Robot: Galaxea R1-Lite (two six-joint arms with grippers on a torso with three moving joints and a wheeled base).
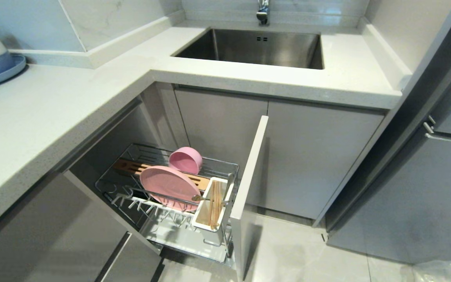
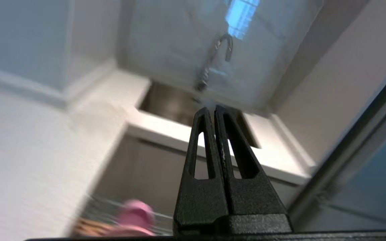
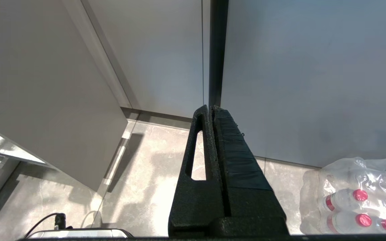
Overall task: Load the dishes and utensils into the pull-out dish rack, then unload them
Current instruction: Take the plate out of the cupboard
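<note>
Dish rack [image 1: 170, 203]: pulled out of the lower cabinet below the counter corner, its grey door front facing the floor side — fully open and partly loaded.
Plate [image 1: 169, 185]: pink, standing on edge in the wire prongs near the front of the rack.
Bowl [image 1: 186, 159]: pink, tipped on its side just behind the plate, beside the slotted wooden bar.
Chopsticks [image 1: 214, 203]: upright in the white utensil holder at the rack's front corner.
Fork [image 1: 206, 198]: silver, lying across the rim of that holder, handle toward the plate.
Left gripper [image 2: 214, 110]: clenched on nothing, aimed over the sink edge with the rack low in its view — not in the head view.
Right gripper [image 3: 210, 108]: pressed together, empty, parked low and pointing at a cabinet front and the floor.
Progress: loading isn't finished; four items sit in the rack, but a blue plate and bowl are still on the counter.
Left to do: loading the blue plate and bowl, then the whole unloading half, judged from nothing yet lifted out.
</note>
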